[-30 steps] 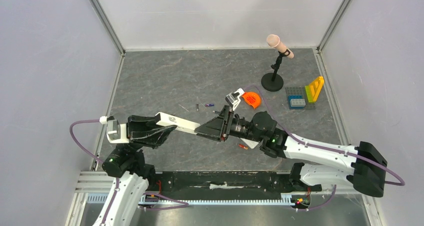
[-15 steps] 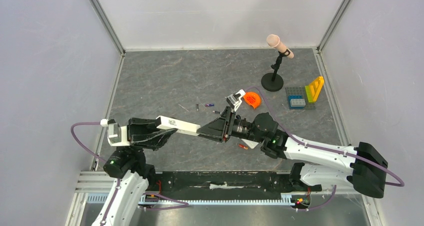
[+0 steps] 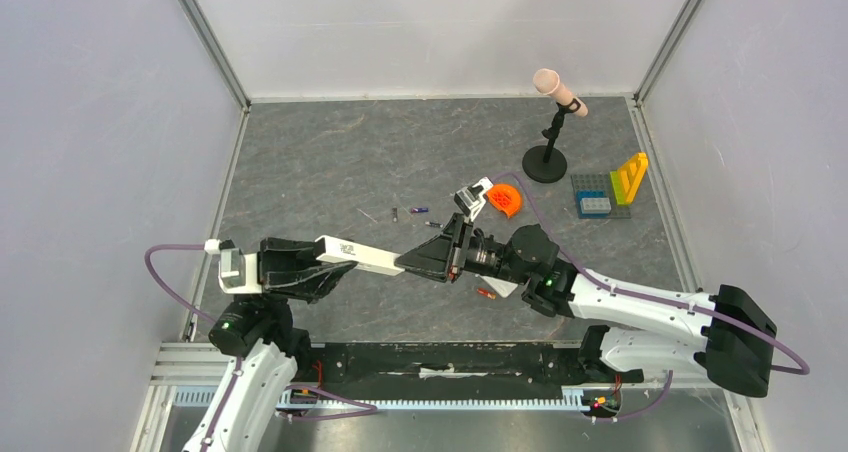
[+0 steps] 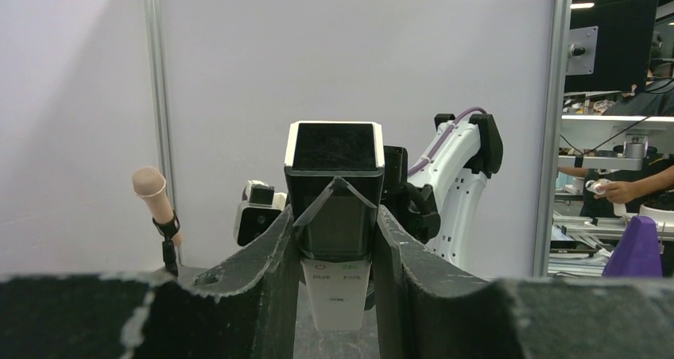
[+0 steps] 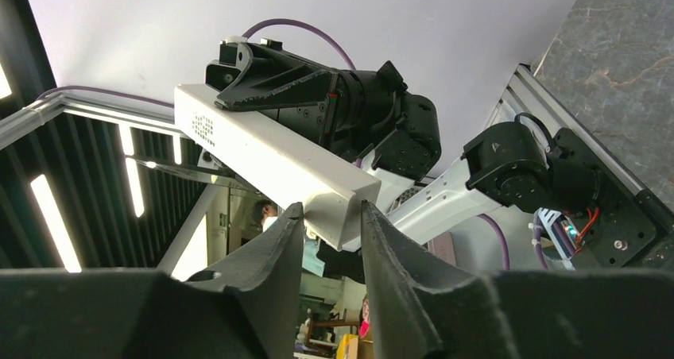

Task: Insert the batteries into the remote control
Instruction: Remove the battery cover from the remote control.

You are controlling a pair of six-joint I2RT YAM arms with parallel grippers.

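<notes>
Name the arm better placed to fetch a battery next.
Right, probably: the left fingers clamp the long slim white plastic remote control, while the small orange-red cylindrical battery lies beside the right arm.

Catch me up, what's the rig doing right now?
Both arms hold the remote control in the air between them. The left gripper clamps one end and the right gripper is closed on the other. Neither gripper carries a battery. The batteries lie loose on the table, a few dark ones beyond the remote and an orange-red battery near the right arm.
</notes>
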